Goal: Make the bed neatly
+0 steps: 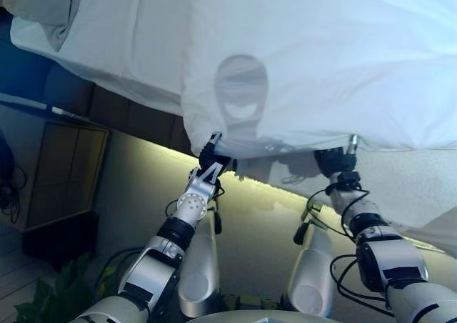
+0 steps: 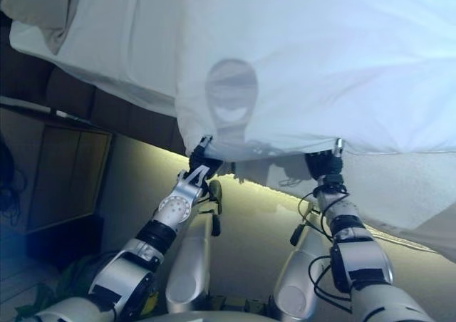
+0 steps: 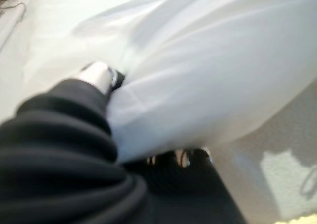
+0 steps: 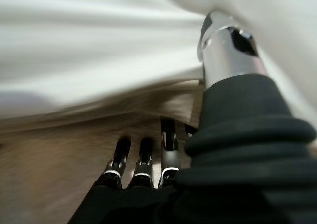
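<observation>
While both arms reach up, the left hand grips the lower edge of the white duvet over the bed, and the right hand is open at it.

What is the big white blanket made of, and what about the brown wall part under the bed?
The white blanket looks like soft woven cloth, probably cotton, with a matte finish: it folds, drapes and bunches where the left hand holds its edge. The brown panel under the mattress looks padded, perhaps leather or leatherette, with seams between sections, though it is too dim to be sure.
</observation>
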Controlling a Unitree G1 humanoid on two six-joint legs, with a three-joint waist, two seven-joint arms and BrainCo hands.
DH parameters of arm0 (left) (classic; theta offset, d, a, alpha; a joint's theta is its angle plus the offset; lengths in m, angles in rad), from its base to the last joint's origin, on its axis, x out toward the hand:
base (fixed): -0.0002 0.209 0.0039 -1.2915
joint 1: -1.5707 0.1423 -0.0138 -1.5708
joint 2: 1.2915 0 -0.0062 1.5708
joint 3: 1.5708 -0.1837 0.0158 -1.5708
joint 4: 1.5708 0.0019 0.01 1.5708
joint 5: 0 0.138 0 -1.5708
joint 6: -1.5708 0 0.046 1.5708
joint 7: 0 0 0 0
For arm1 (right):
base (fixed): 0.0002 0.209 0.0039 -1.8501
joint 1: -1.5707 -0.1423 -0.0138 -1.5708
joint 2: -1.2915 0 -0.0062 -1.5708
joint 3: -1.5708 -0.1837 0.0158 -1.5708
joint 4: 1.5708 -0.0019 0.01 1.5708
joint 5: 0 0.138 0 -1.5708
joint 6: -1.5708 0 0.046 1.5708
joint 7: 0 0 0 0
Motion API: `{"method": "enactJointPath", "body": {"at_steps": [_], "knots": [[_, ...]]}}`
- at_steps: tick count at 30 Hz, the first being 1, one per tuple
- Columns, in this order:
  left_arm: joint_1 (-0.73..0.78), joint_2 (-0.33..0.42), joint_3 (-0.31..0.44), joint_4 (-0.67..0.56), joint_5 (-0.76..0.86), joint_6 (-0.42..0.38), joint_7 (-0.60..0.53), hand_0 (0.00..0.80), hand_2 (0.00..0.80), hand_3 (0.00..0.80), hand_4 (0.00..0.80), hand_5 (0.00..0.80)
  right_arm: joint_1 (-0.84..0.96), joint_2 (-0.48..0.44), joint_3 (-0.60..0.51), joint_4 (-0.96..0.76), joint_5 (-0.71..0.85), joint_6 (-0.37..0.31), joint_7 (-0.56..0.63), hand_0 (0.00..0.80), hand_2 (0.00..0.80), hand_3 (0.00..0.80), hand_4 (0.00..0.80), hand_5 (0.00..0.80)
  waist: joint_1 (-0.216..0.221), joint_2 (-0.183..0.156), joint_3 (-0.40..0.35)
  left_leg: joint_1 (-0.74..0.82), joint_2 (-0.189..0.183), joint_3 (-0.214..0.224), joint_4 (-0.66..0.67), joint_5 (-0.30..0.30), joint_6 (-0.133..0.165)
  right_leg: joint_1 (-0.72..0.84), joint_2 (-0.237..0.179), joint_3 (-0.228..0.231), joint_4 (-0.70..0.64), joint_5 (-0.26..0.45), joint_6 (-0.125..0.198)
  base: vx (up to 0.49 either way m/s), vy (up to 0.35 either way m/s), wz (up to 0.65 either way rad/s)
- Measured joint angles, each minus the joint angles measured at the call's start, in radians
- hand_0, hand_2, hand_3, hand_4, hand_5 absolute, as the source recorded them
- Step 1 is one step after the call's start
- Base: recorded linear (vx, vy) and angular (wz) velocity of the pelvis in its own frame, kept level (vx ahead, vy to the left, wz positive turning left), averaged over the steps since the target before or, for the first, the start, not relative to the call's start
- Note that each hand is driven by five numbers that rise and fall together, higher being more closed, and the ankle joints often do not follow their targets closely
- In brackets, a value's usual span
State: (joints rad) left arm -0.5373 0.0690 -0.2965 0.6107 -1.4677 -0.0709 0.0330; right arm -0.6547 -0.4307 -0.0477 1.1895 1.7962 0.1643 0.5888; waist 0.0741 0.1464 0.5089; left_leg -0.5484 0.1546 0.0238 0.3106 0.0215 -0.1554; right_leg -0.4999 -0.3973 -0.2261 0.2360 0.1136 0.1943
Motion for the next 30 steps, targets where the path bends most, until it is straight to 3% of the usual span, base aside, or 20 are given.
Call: {"method": "enactJointPath", "body": {"at_steps": [7,22,23,24,30], "knots": [[0.024,0.021,0.016,-0.007,-0.001,0.015,-0.052,0.800,0.800,0.800,0.800,0.800,-0.013,-0.067,-0.078,0.025,0.040,0.018,0.025,0.000,0.000,0.000,0.000,0.000,0.004,0.027,0.005,-0.008,-0.013,0.001,-0.001,-0.001,0.003,-0.015,-0.013,0.004,0.003,0.001,0.003,-0.014,0.047,0.01],[0.066,0.059,0.093,-0.006,-0.008,0.044,-0.109,0.800,0.800,0.800,0.800,0.800,-0.010,-0.190,-0.216,0.037,0.044,0.016,0.057,0.000,0.000,0.000,0.000,0.000,-0.003,0.029,0.004,-0.010,-0.015,0.005,-0.010,0.001,-0.001,-0.029,-0.011,0.015,0.002,0.002,0.007,0.002,0.007,-0.02],[0.068,0.060,0.106,-0.006,-0.008,0.045,-0.113,0.800,0.800,0.800,0.800,0.800,-0.009,-0.197,-0.229,0.037,0.045,0.015,0.057,0.530,0.530,0.530,0.530,0.530,-0.004,0.029,0.004,-0.010,-0.014,0.005,-0.010,0.001,-0.001,-0.029,-0.010,0.015,0.002,0.002,0.007,-0.008,-0.043,-0.02],[0.070,0.062,0.113,-0.006,-0.008,0.047,-0.114,0.800,0.800,0.800,0.800,0.800,-0.007,-0.206,-0.229,0.037,0.044,0.015,0.057,0.800,0.800,0.800,0.800,0.800,-0.005,0.029,0.004,-0.010,-0.013,0.005,-0.010,0.001,0.000,-0.029,-0.010,0.015,0.001,0.003,0.007,-0.011,-0.038,-0.02],[0.072,0.067,0.126,-0.003,-0.008,0.053,-0.121,0.800,0.800,0.800,0.800,0.800,-0.005,-0.216,-0.234,0.036,0.044,0.015,0.056,0.800,0.800,0.800,0.800,0.800,-0.007,0.029,0.004,-0.013,-0.011,0.005,-0.010,0.001,0.000,-0.030,-0.006,0.015,-0.001,0.003,0.007,0.000,0.000,0.00]]}}
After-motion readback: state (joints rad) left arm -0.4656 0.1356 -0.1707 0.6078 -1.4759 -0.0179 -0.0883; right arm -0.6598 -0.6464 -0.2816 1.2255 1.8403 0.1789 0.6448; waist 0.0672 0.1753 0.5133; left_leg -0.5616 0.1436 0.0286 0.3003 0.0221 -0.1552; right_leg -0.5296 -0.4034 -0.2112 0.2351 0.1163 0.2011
